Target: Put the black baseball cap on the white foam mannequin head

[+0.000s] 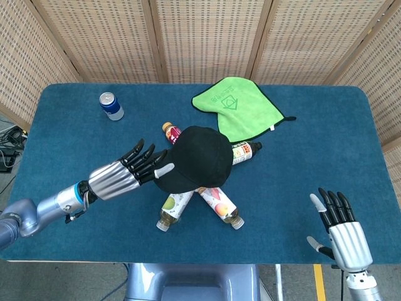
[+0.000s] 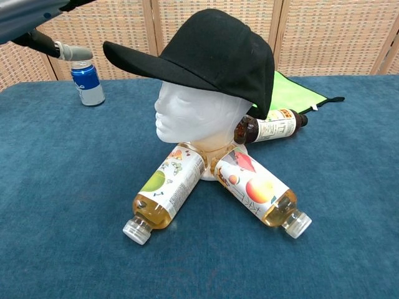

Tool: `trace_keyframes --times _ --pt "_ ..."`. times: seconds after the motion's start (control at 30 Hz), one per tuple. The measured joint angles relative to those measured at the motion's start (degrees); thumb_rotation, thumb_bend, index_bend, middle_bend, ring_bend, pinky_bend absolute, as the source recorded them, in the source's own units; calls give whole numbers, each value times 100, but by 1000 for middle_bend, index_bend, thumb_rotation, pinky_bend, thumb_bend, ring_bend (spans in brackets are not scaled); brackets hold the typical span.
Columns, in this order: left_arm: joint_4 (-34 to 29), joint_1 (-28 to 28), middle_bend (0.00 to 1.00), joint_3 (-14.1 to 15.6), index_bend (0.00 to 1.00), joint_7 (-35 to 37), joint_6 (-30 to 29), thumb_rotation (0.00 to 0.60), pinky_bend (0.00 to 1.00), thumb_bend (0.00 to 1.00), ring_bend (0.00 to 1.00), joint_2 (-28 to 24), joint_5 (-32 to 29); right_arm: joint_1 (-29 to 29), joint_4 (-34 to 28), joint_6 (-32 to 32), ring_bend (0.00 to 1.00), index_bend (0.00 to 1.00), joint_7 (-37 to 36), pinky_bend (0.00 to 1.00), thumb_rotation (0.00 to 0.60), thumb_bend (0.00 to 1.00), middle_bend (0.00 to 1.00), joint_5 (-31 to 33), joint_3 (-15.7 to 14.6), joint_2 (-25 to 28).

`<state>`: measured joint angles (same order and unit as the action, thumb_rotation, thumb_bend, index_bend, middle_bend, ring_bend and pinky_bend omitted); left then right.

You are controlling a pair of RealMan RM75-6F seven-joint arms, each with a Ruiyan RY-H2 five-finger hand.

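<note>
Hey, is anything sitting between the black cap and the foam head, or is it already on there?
Nothing visible is in the way: the black baseball cap already sits on the white foam mannequin head, brim jutting over the face. The left hand is spread open beside the brim, holding nothing.

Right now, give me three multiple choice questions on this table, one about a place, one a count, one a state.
1. Where is the blue can?
A. beside the green cloth
B. far left of the table
C. under the cap

2. How many bottles lie around the mannequin head?
A. two
B. six
C. four

3. The left hand is:
A. open, fingers spread
B. gripping a bottle
C. holding the can

Answers: B, the can stands alone far left; C, the head view shows four; A, its fingers hold nothing beside the black cap.
</note>
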<state>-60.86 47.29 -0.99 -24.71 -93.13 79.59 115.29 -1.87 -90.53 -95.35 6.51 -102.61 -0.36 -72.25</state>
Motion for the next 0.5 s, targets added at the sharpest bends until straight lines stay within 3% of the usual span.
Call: trace_keyframes --times 0.3,0.5 --pt "-1378 -570 124 128 127 50 299 600 283 0 195 -75 -624 6 -27 -24 0 75 34 0 600 60 0 -47 -15 1" --pt "-1696 -757 166 218 221 -75 615 600 339 0 242 -89 -819 11 -31 -28 0 74 37 0 600 60 0 -50 -18 6"
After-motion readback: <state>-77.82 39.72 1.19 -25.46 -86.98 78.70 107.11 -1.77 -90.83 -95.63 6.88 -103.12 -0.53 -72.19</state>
